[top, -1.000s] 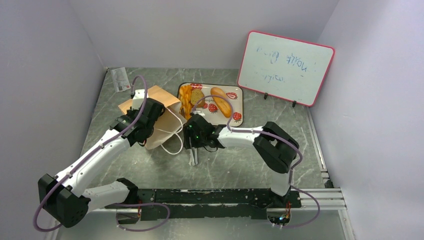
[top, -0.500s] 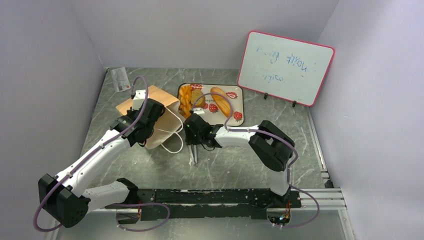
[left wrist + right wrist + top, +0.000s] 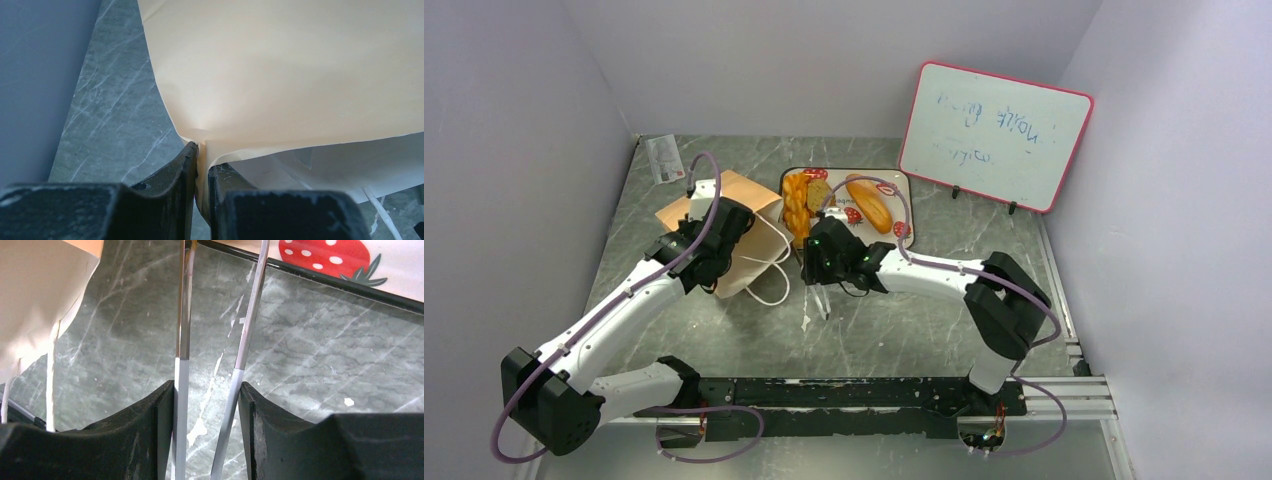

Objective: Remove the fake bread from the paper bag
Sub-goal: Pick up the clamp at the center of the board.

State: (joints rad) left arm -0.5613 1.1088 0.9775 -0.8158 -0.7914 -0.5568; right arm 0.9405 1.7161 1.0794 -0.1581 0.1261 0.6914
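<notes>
Checker: bag, where is it?
Me: paper bag (image 3: 742, 205) lies on the table (image 3: 904, 320), left of the tray (image 3: 897, 182) and just beside it. Its white cord handles (image 3: 772, 265) spill out at the near-right end, toward my right arm.
Checker: left claw?
Me: my left gripper (image 3: 201, 157) is pinched together on the bag's edge. Left wrist view shows the tan sheet squeezed between both fingers and bulging up above them.
Checker: right claw?
Me: my right gripper (image 3: 206, 387) is clamped on the silver tongs (image 3: 183, 315). One tong arm sits against each finger's inner face, so the fingers stand partway apart with the tongs filling the gap. Both arms run ahead over the table toward the tray's dark rim, and their ends leave the top of the wrist view.
Checker: bread?
Me: fake bread (image 3: 795, 205) that I can see is all on the tray. There are braided orange twists at the left end, a round brownish slice (image 3: 818, 192) just beside them, and an oblong loaf (image 3: 869, 203) lying diagonally near the middle. Can't tell if any piece is inside the bag, as no view looks into it.
Checker: anything else?
Me: whiteboard (image 3: 994, 135) leaning at the far right, well apart from both claws
</notes>
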